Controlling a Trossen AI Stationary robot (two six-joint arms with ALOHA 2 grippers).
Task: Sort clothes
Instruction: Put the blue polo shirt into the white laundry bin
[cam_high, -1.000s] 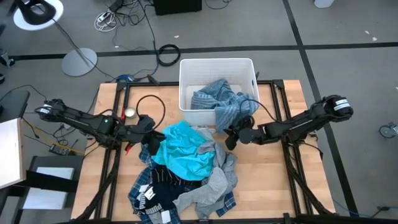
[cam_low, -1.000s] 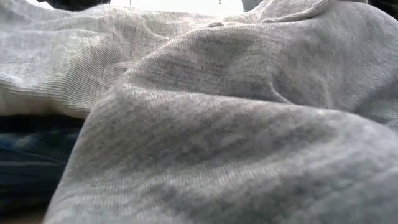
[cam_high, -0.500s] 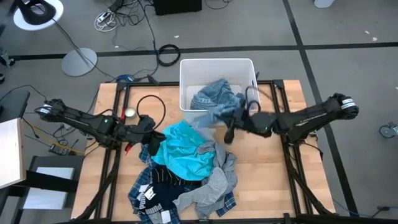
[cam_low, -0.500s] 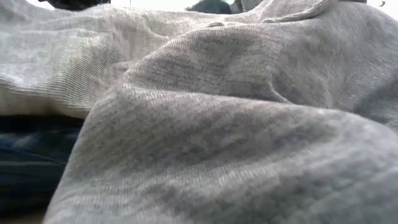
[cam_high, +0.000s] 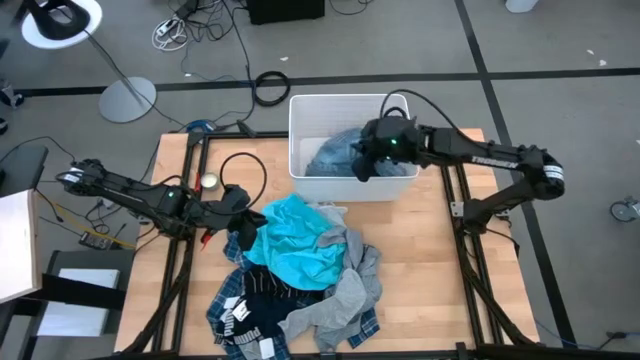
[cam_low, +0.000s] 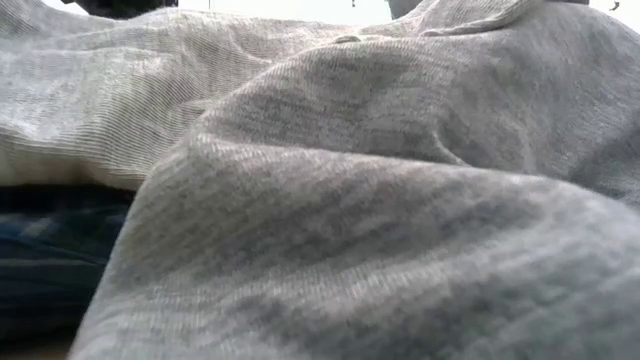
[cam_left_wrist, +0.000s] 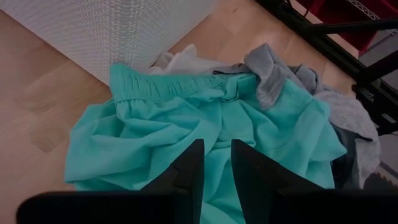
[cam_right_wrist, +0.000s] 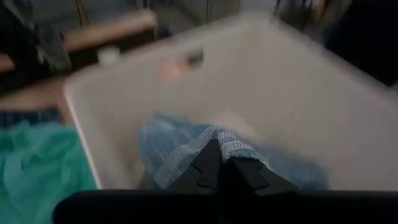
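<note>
The blue-grey striped garment (cam_high: 335, 152) lies inside the white bin (cam_high: 300, 110). My right gripper (cam_high: 362, 165) is over the bin's near right part, shut on this garment (cam_right_wrist: 186, 146). The bright turquoise garment (cam_high: 295, 245) lies on top of the pile on the table, with the plain grey one (cam_high: 350, 290), the dark navy one with white lettering (cam_high: 255, 312) and the plaid shirt (cam_high: 225, 300) around it. My left gripper (cam_high: 245, 232) is at the turquoise garment's left edge, its fingers a little apart over the cloth (cam_left_wrist: 217, 149). The grey garment (cam_low: 350, 200) fills the low view. My right gripper pinches a raised fold of the striped garment (cam_right_wrist: 219, 142) between its two shut fingers, coming from above and slanting toward the bin's floor. The rest of the garment lies bunched in the bin below the fingers. My left gripper: I cannot tell whether its fingers touch the turquoise cloth.
The bin stands at the table's far middle. A small round tin (cam_high: 209, 182) lies at the far left of the table, and a looped black cable on the floor beyond it. Bare wood (cam_high: 430, 280) shows on the table's right half.
My right gripper has risen from the table in front of the bin and gone toward the far edge, over the bin's near wall. The striped garment's part that hung over that wall has been lifted and carried in; the garment now lies wholly inside the bin.
</note>
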